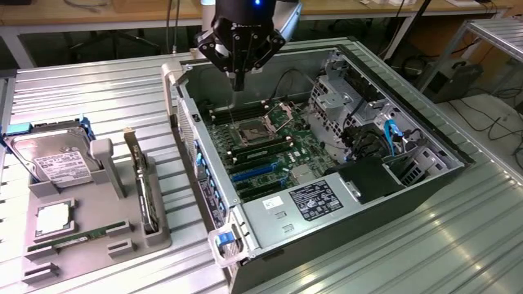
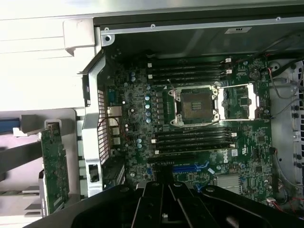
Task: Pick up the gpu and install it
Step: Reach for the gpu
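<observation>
Black end effector [image 1: 237, 84] poised above open grey metal computer case [image 1: 351, 251], fingers drawn narrow, nothing held, thin flat green gpu [image 1: 144, 187] stood on edge in grey holder [image 1: 106, 242] on table [image 1: 98, 79], well apart from end effector, beyond case wall

Green motherboard [image 1: 274, 150], black tool [image 1: 237, 86], grey tray [image 1: 86, 248]

Bright glare whitens the ribbed table [image 2: 38, 61] while the computer case [image 1: 343, 245] interior lies shadowed.

A ribbed metal bench [image 1: 98, 92] carries an open computer case [image 1: 343, 239] at centre frame and a grey parts tray [image 1: 82, 257] lower left.
</observation>
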You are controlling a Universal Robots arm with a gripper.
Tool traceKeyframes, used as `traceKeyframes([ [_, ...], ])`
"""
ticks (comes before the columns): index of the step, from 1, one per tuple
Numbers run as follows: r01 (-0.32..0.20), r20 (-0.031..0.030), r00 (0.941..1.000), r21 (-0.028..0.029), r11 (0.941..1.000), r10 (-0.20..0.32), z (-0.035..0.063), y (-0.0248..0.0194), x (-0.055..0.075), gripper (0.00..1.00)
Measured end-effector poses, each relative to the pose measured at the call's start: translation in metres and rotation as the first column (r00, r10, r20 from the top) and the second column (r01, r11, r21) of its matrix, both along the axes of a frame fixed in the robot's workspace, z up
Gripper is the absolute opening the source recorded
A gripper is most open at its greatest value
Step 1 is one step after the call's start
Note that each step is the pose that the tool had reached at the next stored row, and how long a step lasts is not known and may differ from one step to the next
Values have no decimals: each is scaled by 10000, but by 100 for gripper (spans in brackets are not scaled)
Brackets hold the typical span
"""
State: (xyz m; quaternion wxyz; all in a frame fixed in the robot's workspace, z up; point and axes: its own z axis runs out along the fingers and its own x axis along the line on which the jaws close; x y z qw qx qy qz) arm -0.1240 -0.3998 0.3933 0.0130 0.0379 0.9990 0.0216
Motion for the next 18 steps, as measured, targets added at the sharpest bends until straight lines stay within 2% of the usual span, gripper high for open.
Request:
traceKeyframes([
  [5, -1, 1, 10000, 2, 10000, 1, -3, -60, -151, 11],
  [10, -1, 1, 10000, 2, 10000, 1, -13, -143, -442, 11],
  [18, -3, 0, 10000, 1, 10000, 3, -31, -229, -781, 11],
])
